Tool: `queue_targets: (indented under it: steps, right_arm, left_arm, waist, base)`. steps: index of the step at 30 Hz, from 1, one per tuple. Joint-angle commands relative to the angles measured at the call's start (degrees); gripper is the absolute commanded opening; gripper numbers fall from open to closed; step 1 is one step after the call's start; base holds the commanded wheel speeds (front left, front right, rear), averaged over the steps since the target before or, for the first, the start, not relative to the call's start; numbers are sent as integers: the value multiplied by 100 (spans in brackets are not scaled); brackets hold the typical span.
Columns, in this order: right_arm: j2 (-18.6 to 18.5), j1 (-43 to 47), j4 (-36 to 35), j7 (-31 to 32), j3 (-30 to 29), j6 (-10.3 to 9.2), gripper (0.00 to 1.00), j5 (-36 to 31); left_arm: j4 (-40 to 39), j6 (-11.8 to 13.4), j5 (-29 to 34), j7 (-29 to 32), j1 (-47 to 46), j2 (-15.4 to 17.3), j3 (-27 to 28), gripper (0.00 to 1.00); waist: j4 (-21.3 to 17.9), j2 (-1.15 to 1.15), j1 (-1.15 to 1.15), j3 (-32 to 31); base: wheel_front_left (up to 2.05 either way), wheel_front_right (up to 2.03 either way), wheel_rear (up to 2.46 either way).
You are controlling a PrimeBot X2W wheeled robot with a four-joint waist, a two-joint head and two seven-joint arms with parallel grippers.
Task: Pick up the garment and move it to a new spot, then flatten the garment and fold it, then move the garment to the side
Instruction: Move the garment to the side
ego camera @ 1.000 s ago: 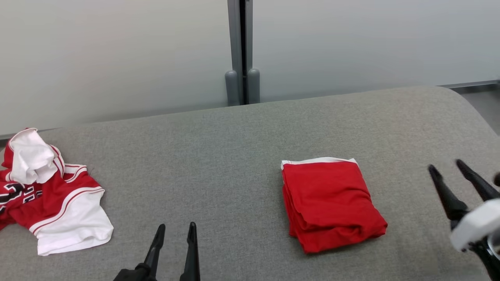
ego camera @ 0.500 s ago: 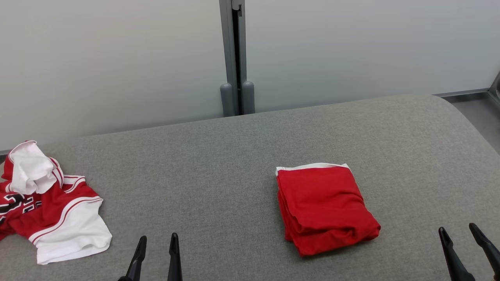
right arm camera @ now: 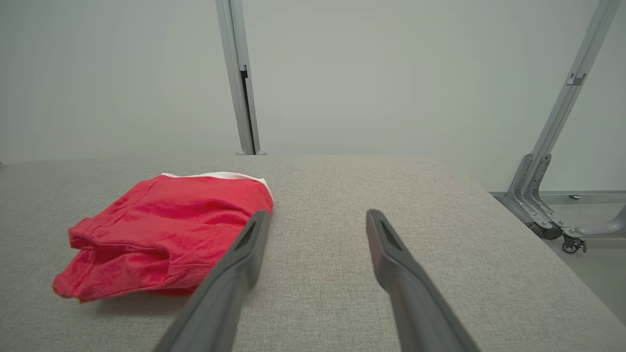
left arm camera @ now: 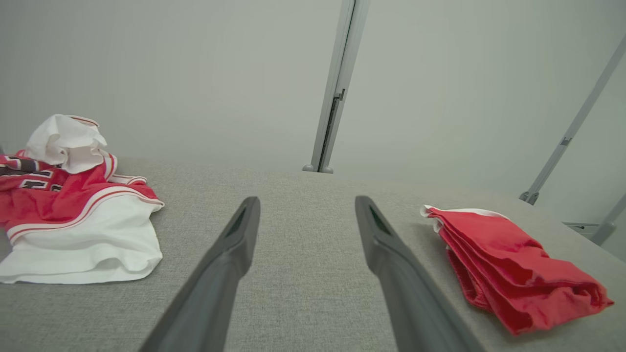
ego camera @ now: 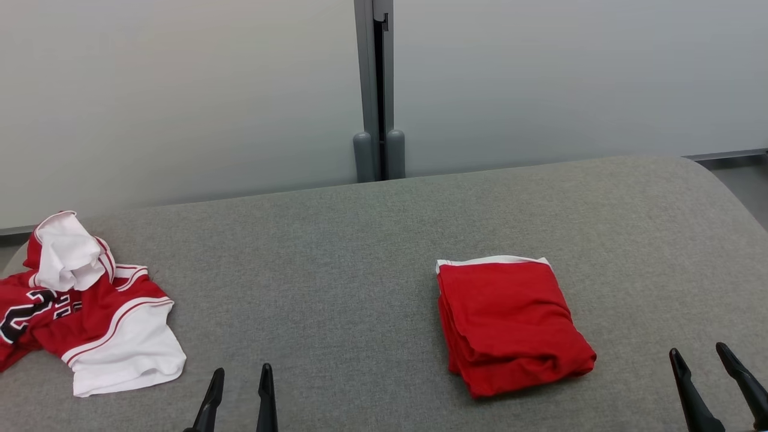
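Hovering low over the near edge of the grey padded worktop (ego camera: pixel 336 252), both pairs of dark fingers stand spread wide and hold nothing. The left fingers (ego camera: pixel 211 399) point away from the robot just left of centre. The right fingers (ego camera: pixel 689 390) do the same near the right edge. Neither pair touches cloth, which suggests the arms are parked clear between steps.

Between them, nearer the right pair, lies the folded red garment (ego camera: pixel 510 324), a neat thick rectangle right of centre. Its long axis runs from the far wall (ego camera: pixel 180 90) toward the robot, slanting slightly rightward as it comes nearer. The white-trimmed edge faces the wall, and the stacked layers show along its left side. It looks folded but not yet set aside, so that job seems unfinished.

Well apart, at the left edge, sits a crumpled red-and-white jersey (ego camera: pixel 90 324), likely waiting its turn.
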Motion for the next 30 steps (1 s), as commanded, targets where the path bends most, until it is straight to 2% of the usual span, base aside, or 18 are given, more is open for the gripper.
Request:
queue_targets:
  steps: [1, 7, 10, 13, 20, 24, 30]
  right_arm:
    - [-33, -40, 6, -11, -16, 1, 100, 5]
    - [-10, -122, 67, -11, 81, 1, 100, 177]
    - [-191, -313, 153, -11, 338, 1, 100, 484]
    - [-505, -726, 236, 268, 789, 1, 100, 1076]
    - [-1157, -1679, 488, 1837, 1721, 2, 100, 2996]
    - [-1327, -1996, 823, 2270, 2154, 2, 100, 3659]
    - [-1264, -2250, 1371, 2385, 2500, 2, 100, 4363]
  left_arm:
    - [8, -19, 37, -28, 60, 21, 29, 100]
    - [-1, -27, 29, -28, 106, 22, 75, 100]
    - [-30, -32, 38, -28, 75, 21, 72, 100]
    - [-45, -52, 80, -28, -32, 22, 30, 100]
    - [37, -71, 247, -28, -335, 22, -262, 100]
    - [67, 22, 247, -28, -496, 21, -403, 100]
    - [35, 162, 203, -28, -637, 20, -608, 100]
  waist:
    - [28, 0, 0, -9]
    - [115, 0, 0, -43]
    - [148, 0, 0, -8]
    - [210, 0, 0, 112]
    - [581, 0, 0, 541]
    - [830, 0, 0, 768]
    - [1034, 0, 0, 967]
  base:
    - [0, 0, 0]
    - [0, 0, 0]
    - [0, 0, 0]
    - [0, 0, 0]
    - [0, 0, 0]
    - [0, 0, 0]
    - [0, 0, 0]
